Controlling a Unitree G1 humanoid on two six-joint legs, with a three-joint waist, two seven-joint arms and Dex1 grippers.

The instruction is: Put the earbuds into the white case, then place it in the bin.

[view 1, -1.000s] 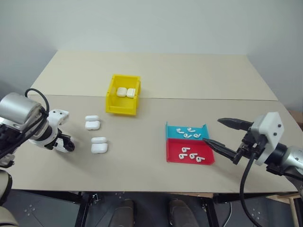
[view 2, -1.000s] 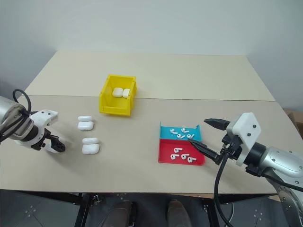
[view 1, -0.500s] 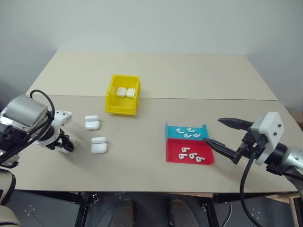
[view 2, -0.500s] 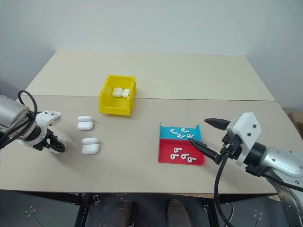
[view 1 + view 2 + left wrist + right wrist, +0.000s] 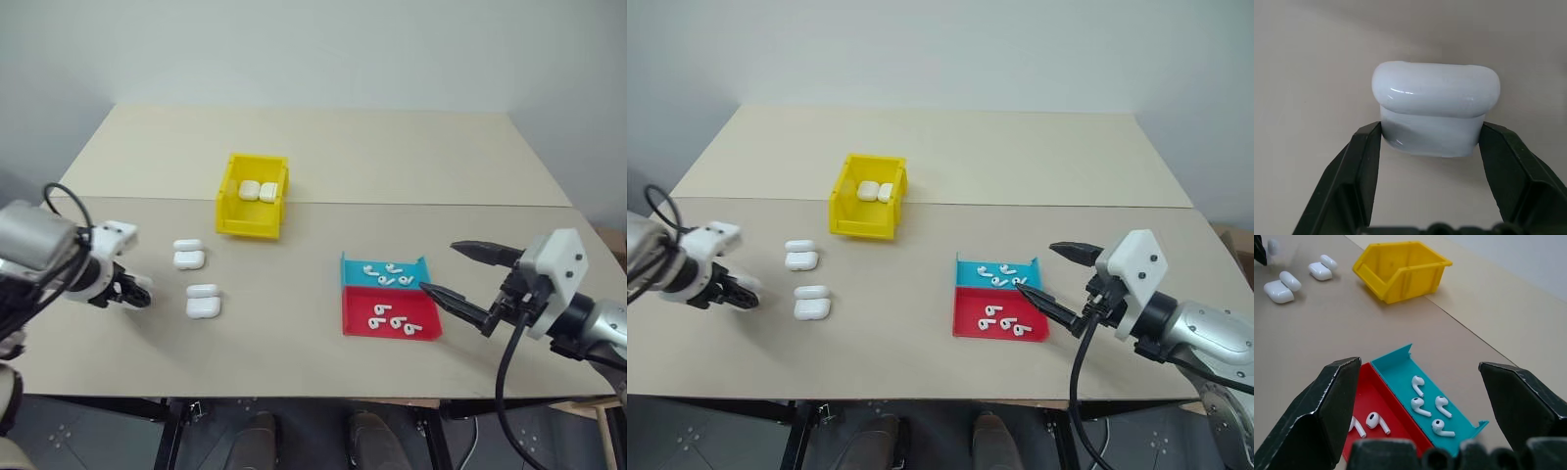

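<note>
My left gripper (image 5: pixel 1430 131) is shut on a white case (image 5: pixel 1435 98), one black finger on each side of its lower half, lid open. From the head camera that gripper (image 5: pixel 135 293) hangs just above the table's left edge. Two more white cases (image 5: pixel 188 254) (image 5: pixel 203 301) lie to its right. The yellow bin (image 5: pixel 235 211) behind them holds two cases (image 5: pixel 259 191). Earbuds lie in a teal tray (image 5: pixel 387 272) and in a red tray (image 5: pixel 390 319). My right gripper (image 5: pixel 438 268) stands open beside those trays, nothing between its fingers.
The teal tray (image 5: pixel 1396 363) and the red tray (image 5: pixel 1367 390) sit side by side, touching, near the table's front right. A seam runs across the table behind the bin. Bare tabletop lies between the cases and the trays.
My left hand has stayed low over the table and closed on the white case. The right arm, trays, bin and loose cases have stayed put.
</note>
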